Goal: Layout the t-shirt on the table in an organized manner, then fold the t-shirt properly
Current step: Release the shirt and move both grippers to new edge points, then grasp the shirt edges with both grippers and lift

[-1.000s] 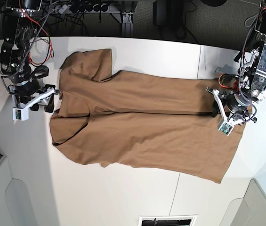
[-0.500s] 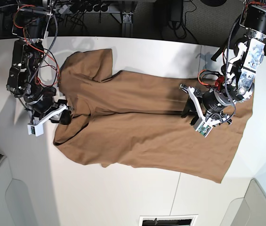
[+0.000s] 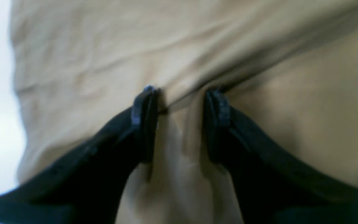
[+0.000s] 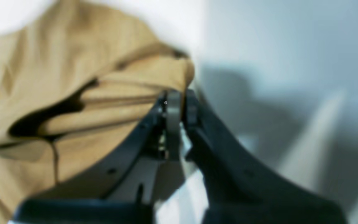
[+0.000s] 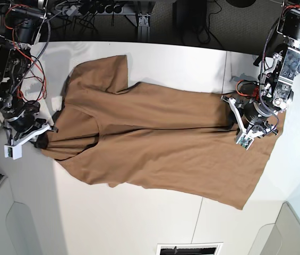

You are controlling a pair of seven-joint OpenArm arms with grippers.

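- Now the jaws of the right gripper (image 4: pixel 179 102) are seen pressed together, with a gathered edge of the t-shirt (image 5: pixel 160 141) pinched between them at the collar end.
- At the left gripper (image 3: pixel 182 99) the jaws are held spread, with a raised fold of the tan cloth standing between the two black fingers (image 3: pixel 144 118); whether the cloth is actually squeezed cannot be told.
- In the base view the right gripper (image 5: pixel 42 137) is found at the t-shirt's shoulder edge, where the cloth is drawn out into a point toward it.
- The left gripper (image 5: pixel 242 122) is placed on the t-shirt's hem end, directly over the cloth.
- The t-shirt is spread lengthwise across the table (image 5: pixel 139 223), one sleeve lying flat on the far side of the body, with creases running along its middle.
- Bare white tabletop is shown all round the t-shirt, and a thin dark seam line (image 5: pixel 196 223) is crossed by the garment's hem half.
- Behind the t-shirt's far edge, dark cables (image 5: pixel 91 10) are visible beyond the table.
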